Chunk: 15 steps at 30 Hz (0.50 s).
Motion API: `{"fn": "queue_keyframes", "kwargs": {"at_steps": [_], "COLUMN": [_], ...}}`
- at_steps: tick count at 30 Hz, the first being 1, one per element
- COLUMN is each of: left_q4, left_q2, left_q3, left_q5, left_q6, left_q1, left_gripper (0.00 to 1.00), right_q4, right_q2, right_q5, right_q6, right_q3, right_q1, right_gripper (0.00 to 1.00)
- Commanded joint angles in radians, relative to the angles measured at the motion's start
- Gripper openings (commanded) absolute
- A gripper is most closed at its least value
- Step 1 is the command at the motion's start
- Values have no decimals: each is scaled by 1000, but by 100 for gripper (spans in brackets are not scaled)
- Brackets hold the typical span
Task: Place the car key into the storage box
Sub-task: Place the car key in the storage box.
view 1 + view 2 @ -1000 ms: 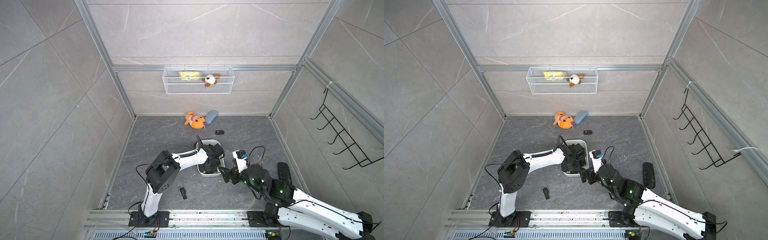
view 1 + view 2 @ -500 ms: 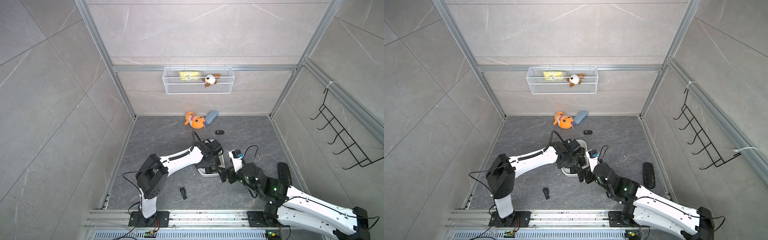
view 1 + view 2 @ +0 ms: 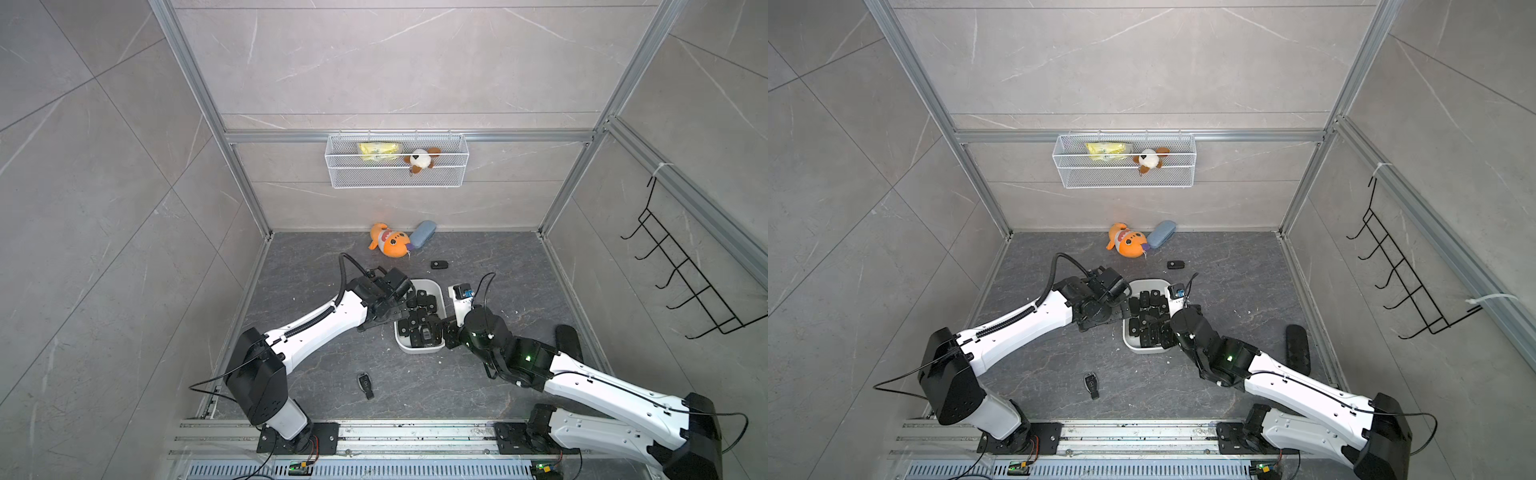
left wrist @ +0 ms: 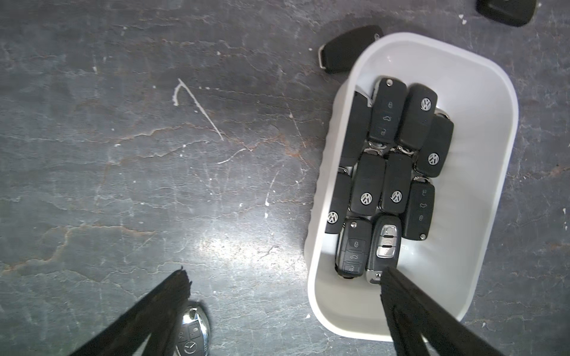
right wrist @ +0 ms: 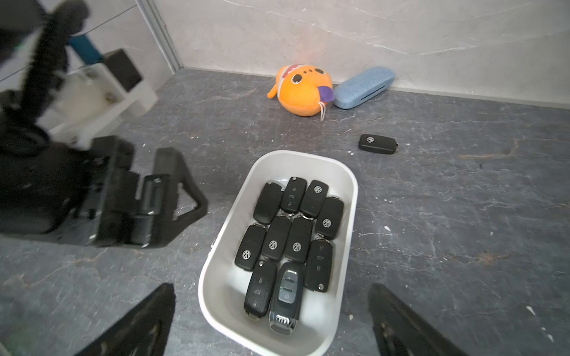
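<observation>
The left end effector (image 4: 283, 276) is hanging open over the storage box's (image 4: 481, 77) left rim; the right end effector (image 5: 271, 289) is hovering open above its near end, car keys (image 5: 279, 240) lying inside.

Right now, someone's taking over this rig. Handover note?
Left pincer: open, empty, beside the storage box.
Right pincer: open, empty, at the box's near end.
Done: about ten car keys lie in the box.
Left: at least two on the floor, a silver-trimmed key toward the base rail and a black key beyond the box's far end; pick and drop each in.
</observation>
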Motion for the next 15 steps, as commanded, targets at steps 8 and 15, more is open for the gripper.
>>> {"fn": "queue_keyframes", "kwargs": {"at_steps": [8, 15], "left_q4": [44, 97], "left_q2": [-100, -132], "left_q3": [-42, -74], "left_q5": [34, 97], "left_q6": [108, 180], "left_q1": [76, 142], "left_gripper": [100, 100], "right_q4": [-37, -22], "right_q2": [274, 521], "right_q5": [-92, -142], "right_q6": [97, 146], "right_q3": [192, 349], "right_q1": [-213, -345], "right_gripper": [100, 100]}}
